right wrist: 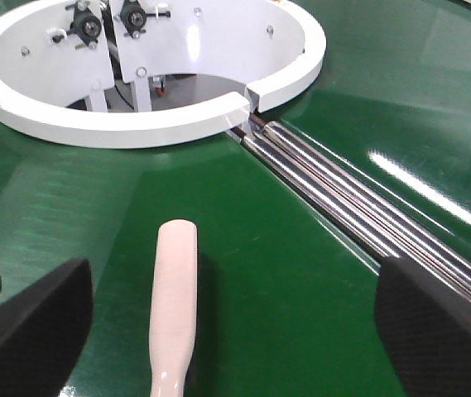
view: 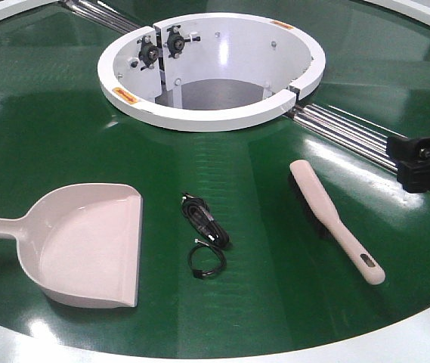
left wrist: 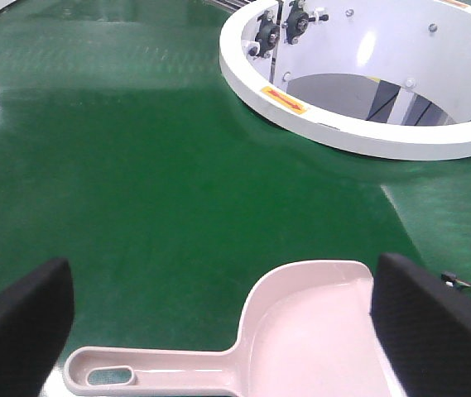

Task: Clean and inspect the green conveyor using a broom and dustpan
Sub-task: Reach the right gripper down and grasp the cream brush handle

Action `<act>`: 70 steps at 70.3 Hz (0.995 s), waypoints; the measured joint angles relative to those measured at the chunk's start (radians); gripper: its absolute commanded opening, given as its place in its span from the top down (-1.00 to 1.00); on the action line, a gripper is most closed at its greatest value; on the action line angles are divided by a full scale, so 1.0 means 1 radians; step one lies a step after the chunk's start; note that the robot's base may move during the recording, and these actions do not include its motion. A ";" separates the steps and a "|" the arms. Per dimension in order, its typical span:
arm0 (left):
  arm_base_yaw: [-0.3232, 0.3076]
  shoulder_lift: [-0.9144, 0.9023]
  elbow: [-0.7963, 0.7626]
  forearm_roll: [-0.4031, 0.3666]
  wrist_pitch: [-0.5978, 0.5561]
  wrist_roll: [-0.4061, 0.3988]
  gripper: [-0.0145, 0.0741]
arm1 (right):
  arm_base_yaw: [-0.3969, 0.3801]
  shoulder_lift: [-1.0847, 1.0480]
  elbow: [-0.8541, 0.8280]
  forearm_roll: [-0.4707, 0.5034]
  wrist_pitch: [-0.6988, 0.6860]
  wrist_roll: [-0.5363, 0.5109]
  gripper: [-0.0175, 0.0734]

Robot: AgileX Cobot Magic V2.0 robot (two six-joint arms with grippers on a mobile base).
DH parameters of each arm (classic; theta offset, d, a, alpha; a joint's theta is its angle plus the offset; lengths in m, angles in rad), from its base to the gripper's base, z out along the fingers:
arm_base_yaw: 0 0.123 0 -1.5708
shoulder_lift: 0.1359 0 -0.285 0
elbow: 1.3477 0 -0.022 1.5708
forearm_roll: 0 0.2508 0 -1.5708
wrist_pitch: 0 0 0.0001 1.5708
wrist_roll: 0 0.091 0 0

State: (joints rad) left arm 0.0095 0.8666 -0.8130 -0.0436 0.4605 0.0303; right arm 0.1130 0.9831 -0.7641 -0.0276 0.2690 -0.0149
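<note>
**Kid:** What is closest to you?

**Me:** The dustpan (view: 94, 246). It lies flat on the left side of the green conveyor (view: 290, 295). Its handle points left, out past the edge of the front view.

**Kid:** What is the surface like?

**Me:** It is big, shiny and dark green, with a white rim (view: 396, 340) on the near side. Lights shine on it. In the middle is a white ring (view: 215, 113) with a hole in it. Silver rollers (view: 351, 132) run from the ring toward the right.

**Kid:** Where is the broom?

**Me:** The broom (view: 328, 215) lies on the right, with its handle end toward the near rim. A black cable (view: 203, 227) lies between it and the dustpan.

**Kid:** Do the views show different things?

**Me:** Yes. Only the front view shows both tools at once. My left wrist view shows the slot in the dustpan handle. My right wrist view shows only the broom's round far end.

**Kid:** And your hands?

**Me:** My left hand (left wrist: 227, 331) is spread wide in the air short of the dustpan and holds nothing. My right hand (right wrist: 235, 331) is spread wide in the air to the right of the broom and also holds nothing.
</note>
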 measured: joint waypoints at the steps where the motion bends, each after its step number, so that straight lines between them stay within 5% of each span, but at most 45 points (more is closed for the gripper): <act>1: 0.000 0.000 0.000 0.000 0.000 0.000 -0.90 | 0.000 0.007 -0.013 0.000 0.010 -0.002 -0.79; 32: 0.000 0.000 0.000 0.002 0.021 0.001 -0.73 | 0.067 0.430 -0.500 0.000 0.517 -0.085 -0.72; 70: 0.000 0.000 0.000 0.003 0.077 0.001 -0.70 | 0.095 0.949 -0.880 0.012 0.782 -0.068 -0.69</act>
State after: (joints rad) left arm 0.0095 0.8666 -0.8130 -0.0410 0.5373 0.0312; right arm 0.2076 1.9324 -1.6444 -0.0155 1.0509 -0.0825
